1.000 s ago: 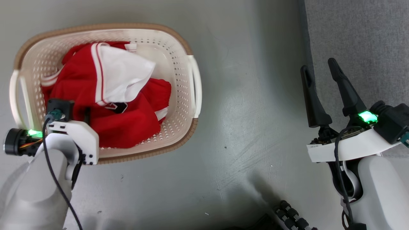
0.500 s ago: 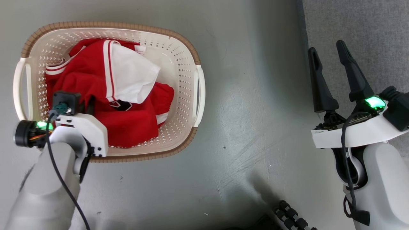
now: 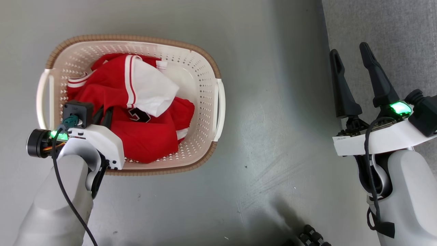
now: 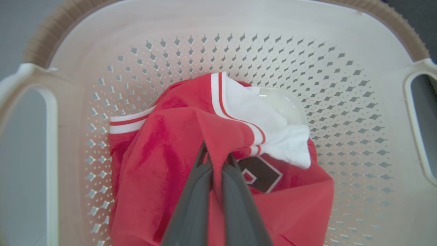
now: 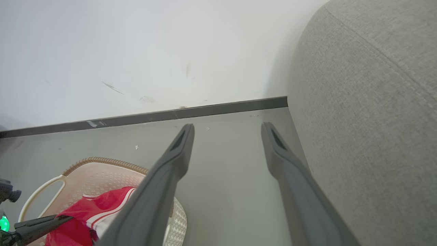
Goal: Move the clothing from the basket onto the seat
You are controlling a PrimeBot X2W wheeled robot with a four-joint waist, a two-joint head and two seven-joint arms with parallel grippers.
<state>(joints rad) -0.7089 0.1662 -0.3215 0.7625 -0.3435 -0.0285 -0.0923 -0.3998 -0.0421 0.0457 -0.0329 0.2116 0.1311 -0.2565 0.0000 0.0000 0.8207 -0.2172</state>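
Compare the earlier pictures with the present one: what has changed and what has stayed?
The left gripper has closed on a fold of the red clothing in the basket. The right gripper stays open by the sofa; the clothing remains in the basket. The view's shift is only partly camera movement; the basket has moved too.

No legible txt: the dark diamond patch [image 4: 268, 172] on the clothing [image 4: 164, 164] shows a partly hidden char, unreadable.
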